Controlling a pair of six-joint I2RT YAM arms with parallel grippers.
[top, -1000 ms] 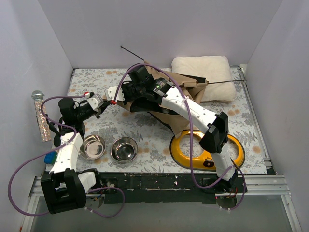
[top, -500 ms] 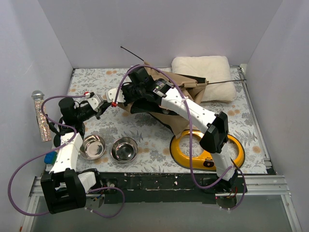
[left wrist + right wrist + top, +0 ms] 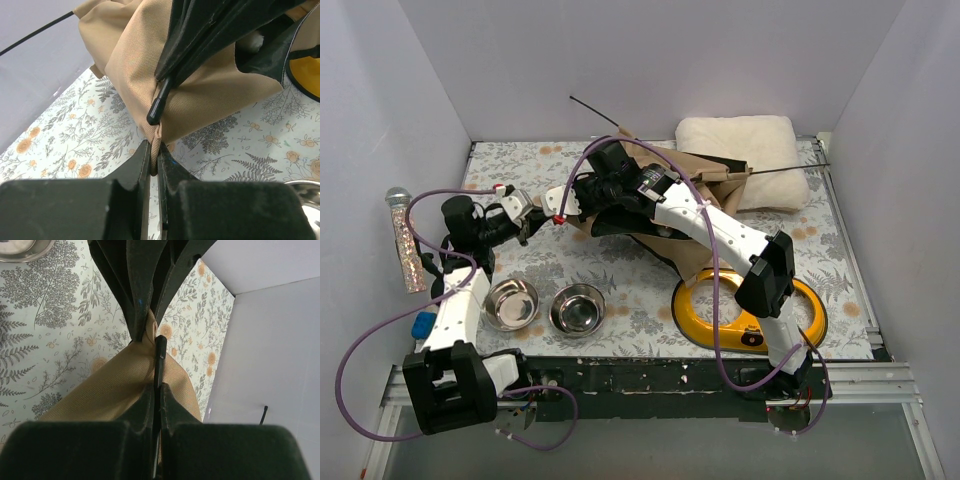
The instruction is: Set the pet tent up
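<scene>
The pet tent (image 3: pixel 705 168) lies collapsed at the back middle of the table, tan fabric with black lining. My left gripper (image 3: pixel 560 214) reaches in from the left and is shut on the tent's tan corner (image 3: pixel 156 134), pinched between its fingers (image 3: pixel 141 161). Just above that corner a black rod end (image 3: pixel 156 114) pokes out along the lining. My right gripper (image 3: pixel 156 387) is shut on this thin black rod (image 3: pixel 159 351), right against the same corner, tip to tip with the left fingers (image 3: pixel 136 295). Other rods (image 3: pixel 595 110) stick out at the back and toward the right wall.
A cream cushion (image 3: pixel 740 148) sits at the back right behind the tent. The yellow bowl stand (image 3: pixel 698 318) lies front right under my right arm. Two steel bowls (image 3: pixel 511 303) (image 3: pixel 577 309) stand front left. A glittery stick (image 3: pixel 406 243) leans on the left wall.
My left arm has hardly moved, with the tent corner still pinched. The right gripper keeps its hold on the rod; the tent has barely moved.
</scene>
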